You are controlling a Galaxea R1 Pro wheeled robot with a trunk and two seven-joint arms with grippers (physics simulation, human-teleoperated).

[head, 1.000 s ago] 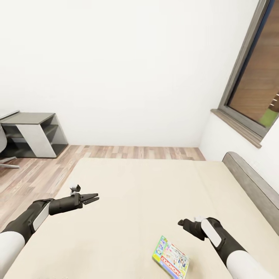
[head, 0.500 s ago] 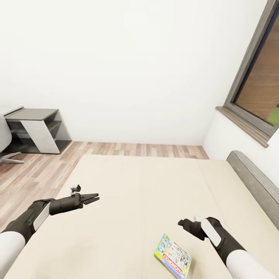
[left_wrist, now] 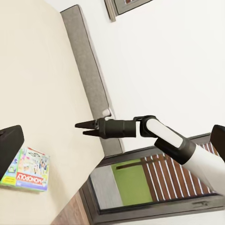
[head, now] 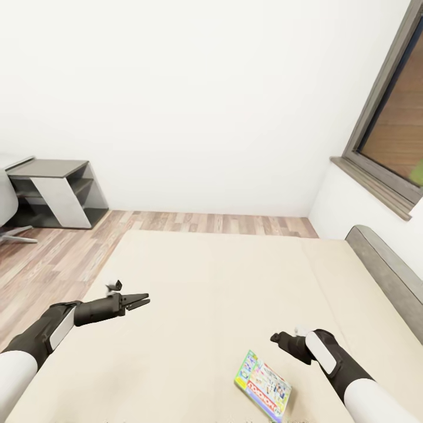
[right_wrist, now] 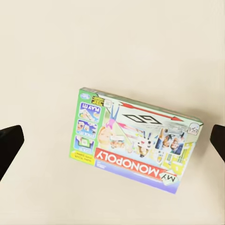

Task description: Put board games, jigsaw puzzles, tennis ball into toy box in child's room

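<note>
Bare mattress of the bed [head: 205, 282] surrounds the board game [head: 262, 385]; headboard [head: 388, 276] probably stands clear.

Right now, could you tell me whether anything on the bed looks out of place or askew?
Only one board game lies on the bed, flat and skewed to its edges, near the right gripper. Nothing looks damaged.

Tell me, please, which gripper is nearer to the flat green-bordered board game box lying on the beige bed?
The right gripper is nearer, just above the flat green-bordered board game box on the beige bed. The left gripper is far off over the bed's other side.
</note>
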